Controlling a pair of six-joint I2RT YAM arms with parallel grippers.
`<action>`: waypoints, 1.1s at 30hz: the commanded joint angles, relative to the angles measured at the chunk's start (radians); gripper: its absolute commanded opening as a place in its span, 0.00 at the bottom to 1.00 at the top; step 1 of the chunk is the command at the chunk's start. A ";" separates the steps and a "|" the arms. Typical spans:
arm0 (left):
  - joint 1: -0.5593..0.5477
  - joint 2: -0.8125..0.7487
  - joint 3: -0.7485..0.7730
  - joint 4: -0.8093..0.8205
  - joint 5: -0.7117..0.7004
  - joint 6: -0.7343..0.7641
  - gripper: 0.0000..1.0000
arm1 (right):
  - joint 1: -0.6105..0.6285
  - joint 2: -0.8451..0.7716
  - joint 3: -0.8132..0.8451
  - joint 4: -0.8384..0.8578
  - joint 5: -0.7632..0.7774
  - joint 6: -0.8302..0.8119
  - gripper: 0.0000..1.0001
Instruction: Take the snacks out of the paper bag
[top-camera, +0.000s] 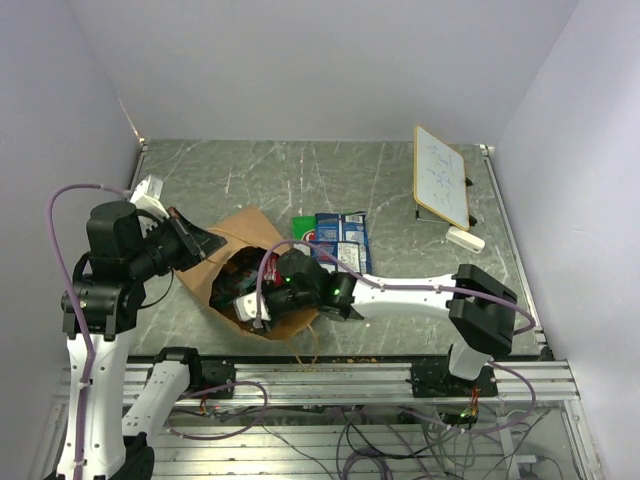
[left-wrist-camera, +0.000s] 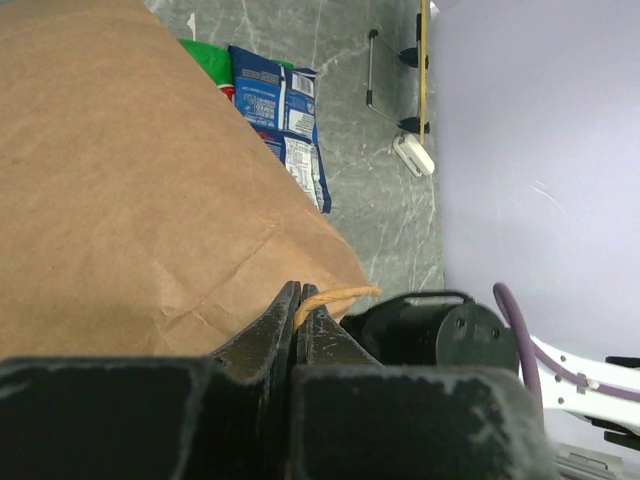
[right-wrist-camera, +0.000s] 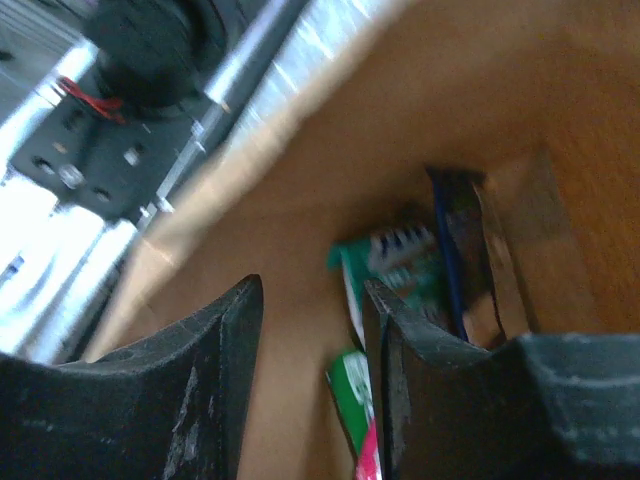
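The brown paper bag (top-camera: 245, 235) lies on its side, mouth toward the near edge. My left gripper (top-camera: 205, 243) is shut on the bag's thin paper handle (left-wrist-camera: 335, 294) at the bag's left end; the bag's side (left-wrist-camera: 130, 180) fills the left wrist view. My right gripper (right-wrist-camera: 312, 290) is inside the bag's mouth (top-camera: 262, 305), jaws open with the brown bag wall and part of a packet showing between them. Inside lie snacks: a teal-green packet (right-wrist-camera: 400, 262), a green-and-pink one (right-wrist-camera: 352, 405) and a dark blue one (right-wrist-camera: 458, 240). On the table behind the bag rest a green packet (top-camera: 303, 227) and blue packets (top-camera: 343, 238).
A white framed board (top-camera: 441, 175) stands propped at the back right with a small white block (top-camera: 464, 238) beside it. The aluminium rail (top-camera: 330, 378) holding the arm bases runs along the near edge. Pale walls close in the left, back and right.
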 joint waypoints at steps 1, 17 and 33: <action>-0.004 -0.018 -0.027 0.027 0.015 -0.031 0.07 | -0.061 -0.083 -0.070 0.006 0.149 -0.056 0.45; -0.004 -0.020 -0.028 0.034 0.045 -0.065 0.07 | -0.057 0.014 -0.047 0.095 0.392 -0.258 0.50; -0.004 0.047 -0.010 -0.013 0.087 0.020 0.07 | -0.046 0.210 0.118 0.178 0.380 -0.251 0.56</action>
